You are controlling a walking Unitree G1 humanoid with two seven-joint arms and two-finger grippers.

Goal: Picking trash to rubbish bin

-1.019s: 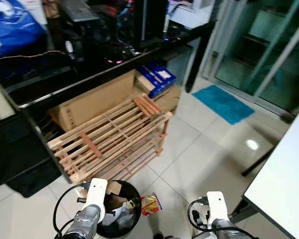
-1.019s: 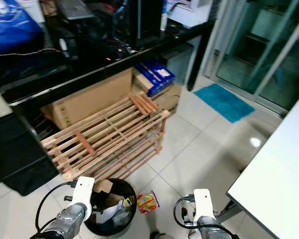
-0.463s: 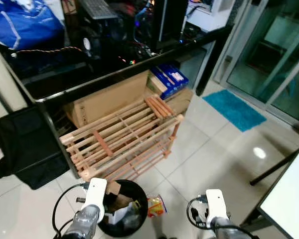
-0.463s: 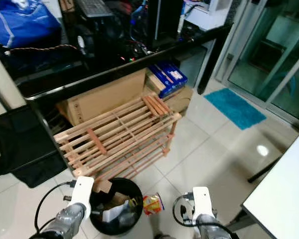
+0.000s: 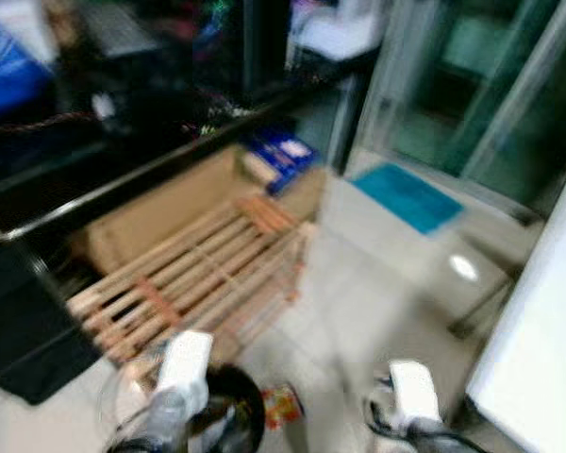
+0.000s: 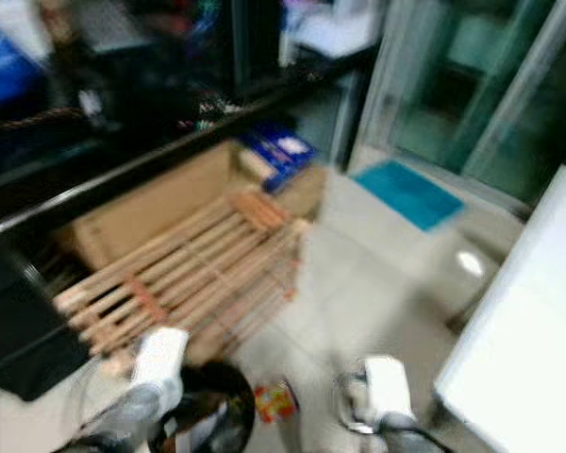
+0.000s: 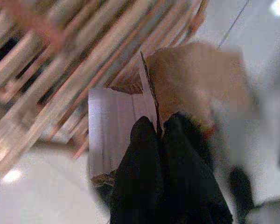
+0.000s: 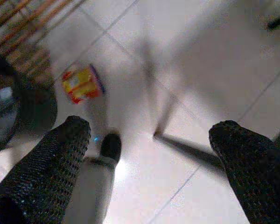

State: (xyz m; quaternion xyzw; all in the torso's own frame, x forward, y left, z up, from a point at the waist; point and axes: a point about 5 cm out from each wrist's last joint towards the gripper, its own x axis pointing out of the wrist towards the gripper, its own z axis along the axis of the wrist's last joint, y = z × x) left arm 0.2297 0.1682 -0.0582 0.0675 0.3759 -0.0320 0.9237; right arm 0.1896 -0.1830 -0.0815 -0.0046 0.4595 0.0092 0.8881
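Since half a second ago the whole head view has swung and blurred, so our camera is turning; the wooden rack [image 5: 189,274] and the teal mat [image 5: 406,196] only slide across the picture, they do not move on the floor. Our left pincer [image 7: 158,135] is clamped on a flat piece of cardboard [image 7: 196,84], its two black fingers [image 7: 140,154] pressed together on the thin edge. In the head view that arm sits at about 7 o'clock, with the black rubbish bin [image 5: 234,408] right beneath it. Our right pincer [image 8: 149,135] is spread wide and holds nothing; past its fingertips, toward 11 o'clock in its wrist view, lies a red and yellow wrapper [image 8: 81,84] on the tiled floor [image 8: 186,70], just beside the bin at about 6 o'clock in the head view.

To do this step well, we judge that we should let the body settle first, bring the cardboard fully over the bin's mouth, then release it so it drops inside rather than catching the rim. The wrapper looks light and flat, so the right pincer will likely need to come in low and pinch its raised edge.
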